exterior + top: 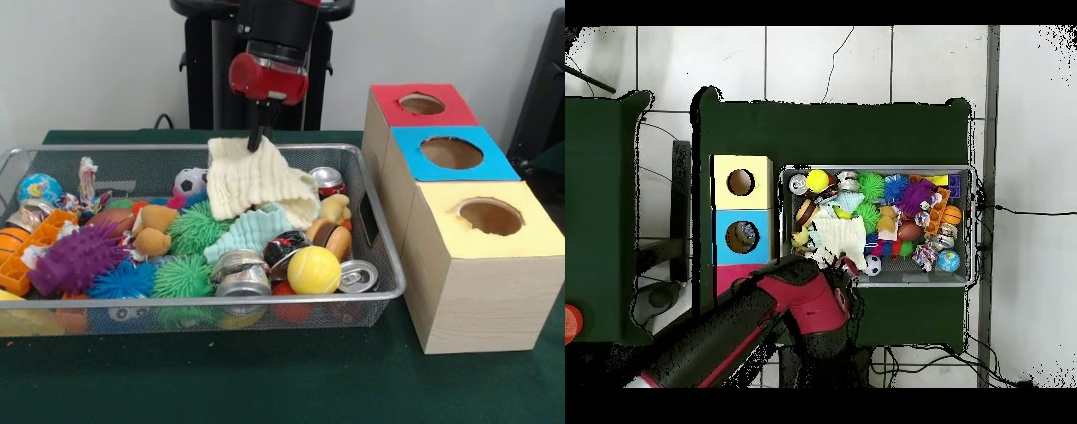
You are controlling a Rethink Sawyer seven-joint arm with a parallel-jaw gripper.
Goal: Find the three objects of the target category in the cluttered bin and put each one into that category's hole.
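Note:
My gripper [261, 138] is shut on the top edge of a cream ribbed cloth [256, 181], above the back of the wire mesh bin [159, 147]. The cloth hangs lifted, and its lower corner reaches the pile. Under it lies a teal ribbed cloth [252, 231]. In the overhead view the cream cloth [840, 238] shows at the bin's [969, 226] near left side, while the red arm [790, 305] covers the gripper. To the right of the bin stand three boxes with round holes, red [441, 113], blue [494, 166] and yellow [441, 221].
The bin is packed with green spiky balls [181, 276], a purple spiky toy [75, 261], a yellow tennis ball [313, 269], a small soccer ball [189, 181], crushed cans [243, 276] and plush toys [152, 228]. In the overhead view the arm hides part of the red box.

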